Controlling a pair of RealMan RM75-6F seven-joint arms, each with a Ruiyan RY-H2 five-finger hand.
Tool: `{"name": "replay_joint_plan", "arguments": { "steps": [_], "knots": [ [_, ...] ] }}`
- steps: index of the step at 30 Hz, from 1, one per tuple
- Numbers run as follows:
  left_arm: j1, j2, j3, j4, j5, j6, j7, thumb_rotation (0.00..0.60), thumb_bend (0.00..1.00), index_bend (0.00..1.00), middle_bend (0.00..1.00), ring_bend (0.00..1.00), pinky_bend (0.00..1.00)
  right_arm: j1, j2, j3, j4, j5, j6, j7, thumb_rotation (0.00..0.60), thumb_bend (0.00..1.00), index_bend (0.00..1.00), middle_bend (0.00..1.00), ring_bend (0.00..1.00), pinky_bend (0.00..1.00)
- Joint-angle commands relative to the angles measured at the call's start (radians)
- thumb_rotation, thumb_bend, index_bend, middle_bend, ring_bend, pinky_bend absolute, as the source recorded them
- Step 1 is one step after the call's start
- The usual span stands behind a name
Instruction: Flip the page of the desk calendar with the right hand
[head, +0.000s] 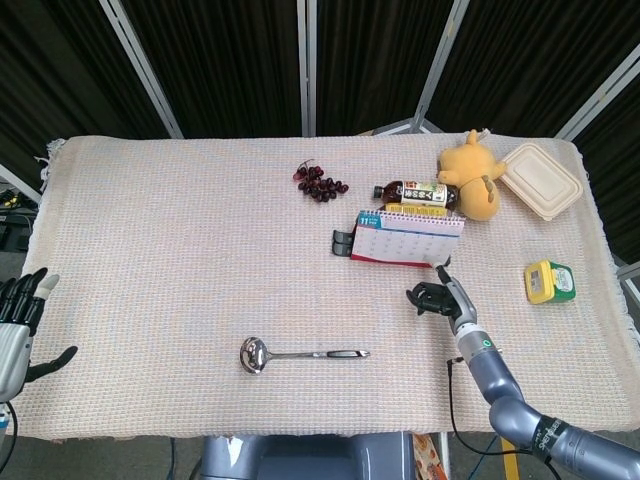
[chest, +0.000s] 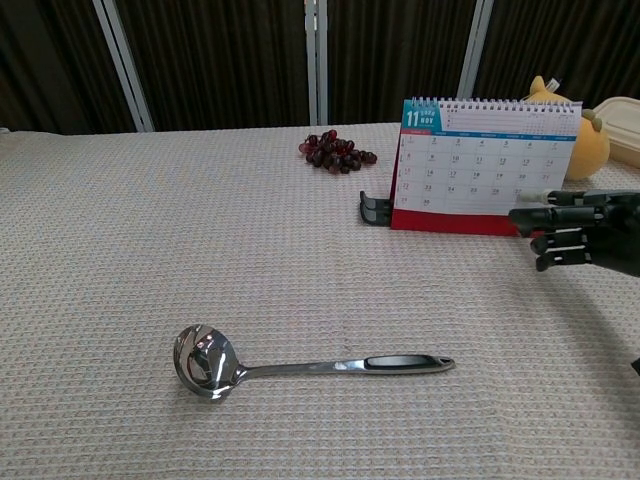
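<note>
The desk calendar (head: 408, 238) stands upright at the table's right centre, showing a November page, with its spiral binding on top (chest: 485, 165). My right hand (head: 438, 295) hovers just in front of the calendar's lower right corner. Its fingers (chest: 545, 240) reach leftward, apart from each other, and hold nothing. One pale-tipped finger lies at the page's bottom right edge; I cannot tell whether it touches. My left hand (head: 18, 325) hangs off the table's left edge, fingers spread and empty.
A steel ladle (head: 300, 354) lies at the front centre. Grapes (head: 320, 183), a bottle (head: 412, 192), a yellow plush toy (head: 472, 185) and a lidded food box (head: 542, 180) sit behind the calendar. A black clip (chest: 376, 209) lies by its left foot, and a small yellow-green object (head: 548, 281) to its right.
</note>
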Motion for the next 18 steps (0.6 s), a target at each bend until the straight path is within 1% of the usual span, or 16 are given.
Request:
{"name": "replay_joint_plan", "arguments": {
  "steps": [1, 8, 18],
  "knots": [
    [0.000, 0.001, -0.001, 0.002, 0.002, 0.002, -0.004, 0.600, 0.16, 0.00, 0.00, 0.00, 0.00, -0.011, -0.009, 0.019, 0.002, 0.011, 0.004, 0.026, 0.600, 0.28, 0.00, 0.65, 0.68, 0.62],
    [0.000, 0.002, 0.000, 0.002, 0.006, 0.004, -0.006, 0.600, 0.16, 0.00, 0.00, 0.00, 0.00, -0.022, -0.024, 0.034, 0.008, 0.015, 0.029, 0.038, 0.600, 0.28, 0.00, 0.65, 0.68, 0.62],
    [0.000, 0.002, 0.001, 0.005, 0.009, 0.006, -0.010, 0.600, 0.16, 0.00, 0.00, 0.00, 0.00, -0.027, -0.034, 0.027, 0.017, 0.035, 0.024, 0.028, 0.600, 0.29, 0.00, 0.65, 0.68, 0.62]
  ]
}}
